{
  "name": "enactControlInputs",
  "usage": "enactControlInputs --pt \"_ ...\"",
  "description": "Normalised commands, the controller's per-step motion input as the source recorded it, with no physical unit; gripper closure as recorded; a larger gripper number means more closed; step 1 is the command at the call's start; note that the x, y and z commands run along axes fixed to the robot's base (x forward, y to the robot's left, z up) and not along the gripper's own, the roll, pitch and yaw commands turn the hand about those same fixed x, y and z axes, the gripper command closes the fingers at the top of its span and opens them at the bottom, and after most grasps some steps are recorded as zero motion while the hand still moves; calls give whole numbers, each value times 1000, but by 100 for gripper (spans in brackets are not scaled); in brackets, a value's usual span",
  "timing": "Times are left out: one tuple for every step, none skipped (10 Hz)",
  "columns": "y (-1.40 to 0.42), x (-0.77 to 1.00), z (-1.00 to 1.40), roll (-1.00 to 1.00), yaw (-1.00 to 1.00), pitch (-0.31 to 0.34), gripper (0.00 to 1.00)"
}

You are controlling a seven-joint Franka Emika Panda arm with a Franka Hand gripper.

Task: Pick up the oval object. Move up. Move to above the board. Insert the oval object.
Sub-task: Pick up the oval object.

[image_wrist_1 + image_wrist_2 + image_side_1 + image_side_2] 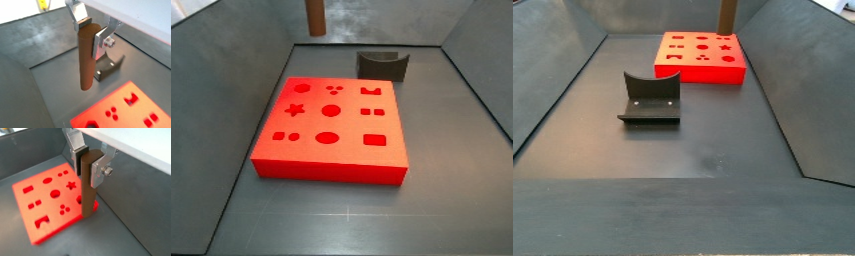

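Claw [89, 159] was clamped on peg [89, 188], raised; transit step, needed centring over board [30, 205] oval slot

A dark grey floor [331, 215] with sloping grey walls carries two things. The red board [334, 127] lies flat on it, cut-outs up. The dark fixture [649, 98] stands near the board, apart from it. The claw [92, 28] hangs above the floor, clamped on the brown peg [87, 60].

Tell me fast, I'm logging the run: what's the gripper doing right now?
Gripper: shut on the oval object, holding it upright and raised in the air, its lower end hanging clear above the floor, near the board.
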Motion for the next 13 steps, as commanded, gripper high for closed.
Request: enactControlInputs --pt "-857 169 -463 0 -251 -227 100" --pt "-871 337 -597 16 -143 -183 100" --pt "-897 443 -654 24 -51 -136 100" --pt "-897 526 -517 3 -20 -56 100" --pt "-486 223 -43 53 0 0 100" --pt "-69 37 0 0 0 9 100" --pt "-3 0 0 0 0 -14 100" --pt "0 0 0 0 0 -24 100" --pt "0 0 0 0 0 -34 100" --pt "0 0 -9 0 0 -39 100" --pt "0 0 0 0 0 -16 100" --pt "0 0 -6 0 6 0 100" --pt "-411 169 -300 131 360 19 100"
